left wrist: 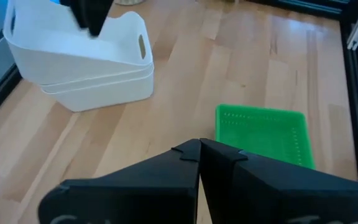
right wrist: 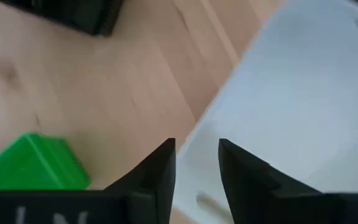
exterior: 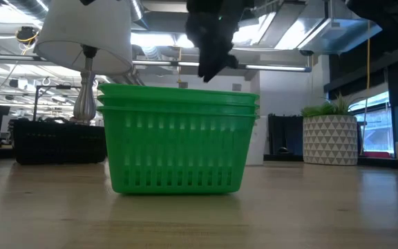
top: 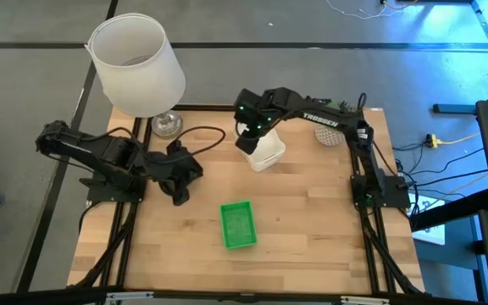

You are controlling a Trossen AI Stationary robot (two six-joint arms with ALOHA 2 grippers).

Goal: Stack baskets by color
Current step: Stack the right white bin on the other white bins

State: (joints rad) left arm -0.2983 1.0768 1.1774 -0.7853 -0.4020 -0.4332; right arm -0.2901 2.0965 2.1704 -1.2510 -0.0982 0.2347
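Observation:
A nested stack of white baskets (top: 266, 153) (left wrist: 86, 68) stands on the table at the far middle. My right gripper (top: 251, 140) (right wrist: 197, 146) hangs open over one edge of it, fingers pointing steeply down, with the white rim (right wrist: 291, 93) below them. A nested stack of green baskets (top: 238, 224) (exterior: 178, 138) (left wrist: 263, 134) rests on its base nearer the front. Black baskets (exterior: 57, 142) show at the left in the low view. My left gripper (top: 179, 195) (left wrist: 199, 144) is shut with nothing in it, above the table to the left of the green stack. My right gripper stands with its open fingers (left wrist: 92, 18) well above the white stack's top rim.
A big white lampshade (top: 136, 63) on a metal foot (top: 166, 124) stands at the far left corner. A small potted plant (top: 329, 131) (exterior: 330, 135) is at the far right. Bare wood (top: 312, 212) lies to the right of the green stack.

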